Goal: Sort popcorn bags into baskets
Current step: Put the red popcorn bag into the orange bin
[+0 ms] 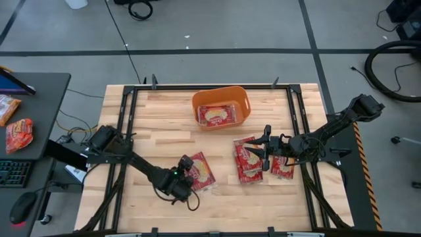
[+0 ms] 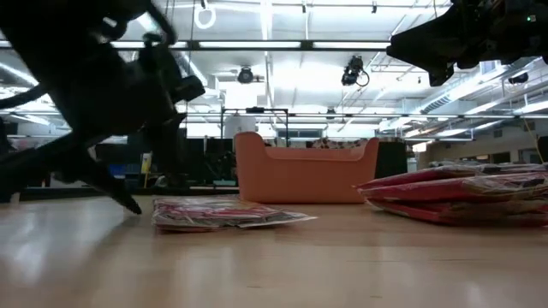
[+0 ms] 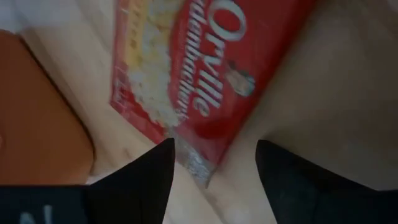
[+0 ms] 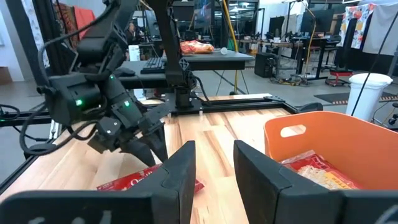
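Note:
One red popcorn bag [image 1: 202,171] lies flat on the table near its front edge; it also shows in the low view [image 2: 224,214] and the left wrist view [image 3: 205,74]. My left gripper [image 1: 186,179] [image 3: 214,171] is open and low at that bag's near end, one finger on either side of a bag corner [image 3: 198,163]. Three more bags [image 1: 248,159] lie on the right [image 2: 462,195], two of them overlapping. My right gripper [image 1: 266,146] [image 4: 214,163] is open and raised above them. The orange basket [image 1: 245,99] [image 2: 308,175] stands near the far edge with one bag [image 1: 217,115] [image 4: 318,171] inside.
Black frame rails [image 1: 128,108] run along the table's sides and far edge. A dark side desk [image 1: 39,92] left of the table carries two orange packets [image 1: 18,135], a keyboard and a mouse. Bare wood [image 1: 158,125] lies between the basket and the left bag.

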`<state>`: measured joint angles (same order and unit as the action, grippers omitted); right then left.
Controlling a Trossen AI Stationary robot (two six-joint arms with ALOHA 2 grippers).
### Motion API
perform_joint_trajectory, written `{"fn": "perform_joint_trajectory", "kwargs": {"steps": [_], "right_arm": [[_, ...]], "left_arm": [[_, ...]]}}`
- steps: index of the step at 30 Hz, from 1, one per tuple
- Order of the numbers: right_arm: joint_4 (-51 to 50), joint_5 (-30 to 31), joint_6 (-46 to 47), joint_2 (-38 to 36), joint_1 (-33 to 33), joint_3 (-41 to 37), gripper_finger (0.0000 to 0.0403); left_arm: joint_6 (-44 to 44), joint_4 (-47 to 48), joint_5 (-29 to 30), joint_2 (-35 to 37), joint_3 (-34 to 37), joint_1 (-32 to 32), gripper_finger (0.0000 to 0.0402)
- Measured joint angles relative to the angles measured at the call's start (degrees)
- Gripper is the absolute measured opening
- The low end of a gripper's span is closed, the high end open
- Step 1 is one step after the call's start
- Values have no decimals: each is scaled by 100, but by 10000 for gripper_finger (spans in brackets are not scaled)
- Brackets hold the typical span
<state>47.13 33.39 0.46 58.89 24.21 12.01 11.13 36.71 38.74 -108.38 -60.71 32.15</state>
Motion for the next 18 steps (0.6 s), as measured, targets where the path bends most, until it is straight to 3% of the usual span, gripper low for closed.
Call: {"fn": "perform_joint_trajectory", "kwargs": {"steps": [9, 18], "right_arm": [[-4, 0, -3, 0, -2, 0, 115], [-7, 0, -3, 0, 0, 0, 115]], "left_arm": [[-2, -556, 167, 7, 224, -62, 159], [-649, -745, -12, 7, 196, -210, 17]]}}
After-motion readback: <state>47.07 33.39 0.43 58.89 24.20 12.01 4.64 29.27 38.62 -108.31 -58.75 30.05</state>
